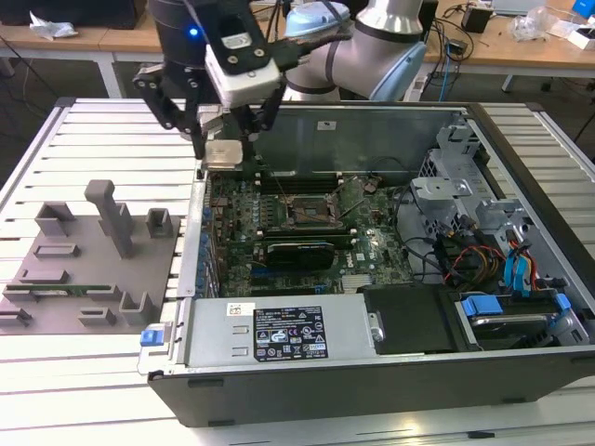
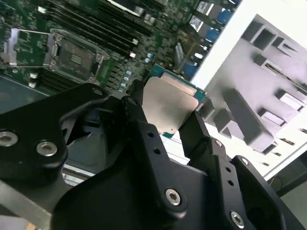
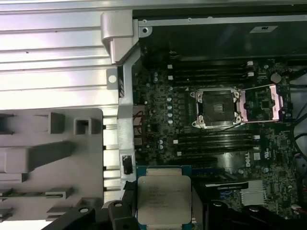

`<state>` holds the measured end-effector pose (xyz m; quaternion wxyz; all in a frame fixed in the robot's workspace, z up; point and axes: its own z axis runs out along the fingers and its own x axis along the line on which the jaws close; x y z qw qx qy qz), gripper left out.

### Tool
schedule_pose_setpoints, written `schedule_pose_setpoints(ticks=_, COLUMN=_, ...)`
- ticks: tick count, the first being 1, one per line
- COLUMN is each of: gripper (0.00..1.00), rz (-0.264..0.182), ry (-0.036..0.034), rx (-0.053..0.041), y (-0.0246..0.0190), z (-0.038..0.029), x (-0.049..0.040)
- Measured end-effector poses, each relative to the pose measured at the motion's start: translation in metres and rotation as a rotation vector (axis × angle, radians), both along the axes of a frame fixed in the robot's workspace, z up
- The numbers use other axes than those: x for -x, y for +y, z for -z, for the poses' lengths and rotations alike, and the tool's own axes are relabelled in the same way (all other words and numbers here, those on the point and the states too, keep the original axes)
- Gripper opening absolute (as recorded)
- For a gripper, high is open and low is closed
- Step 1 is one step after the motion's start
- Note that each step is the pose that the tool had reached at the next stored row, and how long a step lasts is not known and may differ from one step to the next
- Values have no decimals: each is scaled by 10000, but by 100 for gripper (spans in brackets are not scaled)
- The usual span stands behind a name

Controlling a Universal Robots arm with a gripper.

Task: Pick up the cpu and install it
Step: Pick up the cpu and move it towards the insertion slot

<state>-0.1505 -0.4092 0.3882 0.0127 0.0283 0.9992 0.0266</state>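
bench: white slatted metal table, open black computer case on it
gripper: jaws clamped on the small square silvery-topped cpu
cpu: above the case wall, short of the open motherboard socket
advice: keep it level, square to the socket, no sideways drag

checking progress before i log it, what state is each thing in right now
cpu, held up in the tool, not in the socket
tool, shut on the cpu
cpu socket, open and empty, cover swung up
computer case, side open, board exposed
memory stick, lying in the fixture plate
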Motion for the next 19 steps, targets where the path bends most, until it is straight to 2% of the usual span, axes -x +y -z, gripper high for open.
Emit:
schedule_pose_setpoints(ticks=13, gripper=54, rz=-2, ry=6, rx=-1, y=-1, z=0, x=-705)
schedule_pose_setpoints(ticks=16, gripper=54, rz=-2, ry=7, rx=-1, y=-1, z=0, x=-831)
schedule_pose_setpoints(ticks=19, gripper=54, rz=-3, ry=7, rx=-1, y=-1, z=0, x=-865)
